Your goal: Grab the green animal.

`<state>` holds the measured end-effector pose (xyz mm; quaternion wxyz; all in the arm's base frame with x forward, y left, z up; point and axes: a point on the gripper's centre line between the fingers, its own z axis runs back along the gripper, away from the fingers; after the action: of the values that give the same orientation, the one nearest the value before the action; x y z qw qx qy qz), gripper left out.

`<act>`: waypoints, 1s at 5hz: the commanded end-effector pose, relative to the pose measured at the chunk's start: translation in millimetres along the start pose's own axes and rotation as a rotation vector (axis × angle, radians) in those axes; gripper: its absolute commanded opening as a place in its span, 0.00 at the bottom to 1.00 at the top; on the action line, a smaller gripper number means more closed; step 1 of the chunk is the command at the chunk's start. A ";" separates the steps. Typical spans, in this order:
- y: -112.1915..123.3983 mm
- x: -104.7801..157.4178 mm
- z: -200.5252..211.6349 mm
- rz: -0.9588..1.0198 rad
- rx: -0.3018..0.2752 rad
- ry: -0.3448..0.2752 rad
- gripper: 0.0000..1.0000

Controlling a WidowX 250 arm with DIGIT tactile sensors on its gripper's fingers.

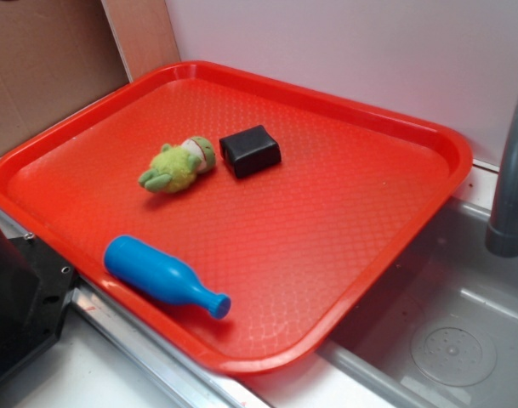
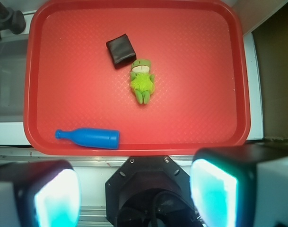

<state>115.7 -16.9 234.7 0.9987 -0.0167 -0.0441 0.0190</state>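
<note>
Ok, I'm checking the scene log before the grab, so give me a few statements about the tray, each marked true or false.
1. The plush lies on the red tray. True.
2. The plush is in the gripper. False: it lies free on the tray, and the gripper's fingers are spread wide, off the tray's near edge.
3. The black block lies right next to the plush, at its head end. True.
4. The blue pin stands upright. False: it lies on its side near the tray's edge.
5. The pin touches the plush. False: bare tray lies between them.
</note>
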 end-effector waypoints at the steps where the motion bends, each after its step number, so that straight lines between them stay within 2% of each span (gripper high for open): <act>1: 0.0 0.0 0.0 0.000 0.000 0.000 1.00; 3: 15.0 27.4 -33.9 0.046 -0.021 -0.074 1.00; 5: 37.2 56.5 -90.1 0.117 -0.011 -0.072 1.00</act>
<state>176.3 14.9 142.3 0.9947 -0.0248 -0.0678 0.0731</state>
